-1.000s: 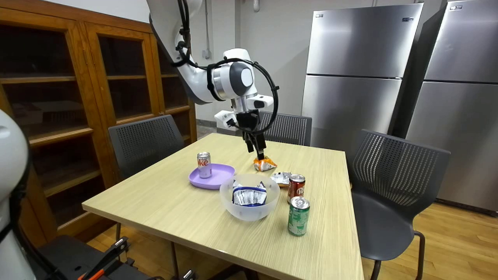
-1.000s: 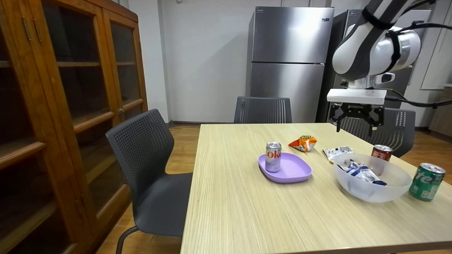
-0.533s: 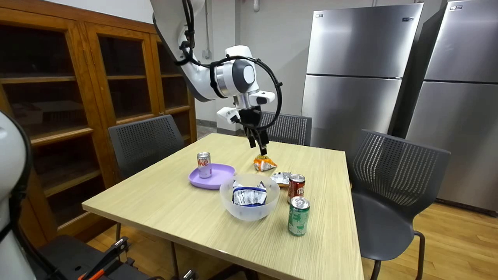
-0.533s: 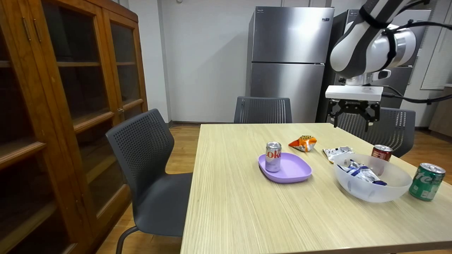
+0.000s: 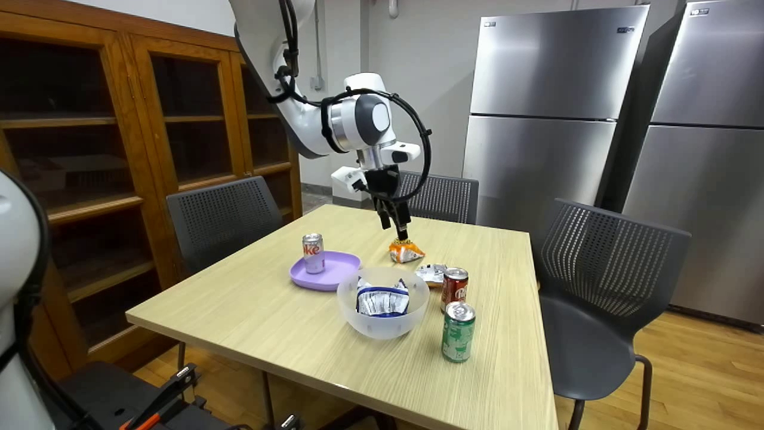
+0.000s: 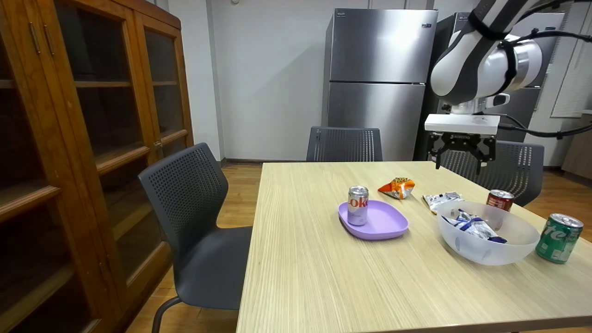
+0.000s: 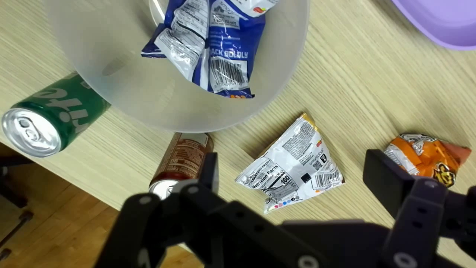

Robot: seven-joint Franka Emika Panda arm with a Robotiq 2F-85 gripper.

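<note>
My gripper (image 7: 293, 169) is open and empty above the table, pointing down. It shows in both exterior views (image 5: 394, 230) (image 6: 458, 167). In the wrist view a silver-white snack bag (image 7: 292, 167) lies on the table, seen between the fingers. An orange snack bag (image 7: 433, 158) lies beyond the right finger, partly hidden by it. A dark red can (image 7: 184, 154) stands by the left finger, its top partly covered. A frosted bowl (image 7: 174, 108) holds blue and silver snack bags (image 7: 228, 44). A green can (image 7: 65, 108) stands beside the bowl. The gripper touches nothing.
A purple plate (image 6: 391, 226) holds an upright silver Coke can (image 6: 357, 208) on the wooden table (image 6: 314, 277). Grey chairs (image 5: 609, 286) (image 6: 199, 222) stand around the table. A wooden cabinet (image 6: 101, 138) and steel fridges (image 5: 549, 119) stand beyond.
In an exterior view the arm has shifted slightly left and up, then dipped a little. The gripper stays open. The objects on the table have not moved.
</note>
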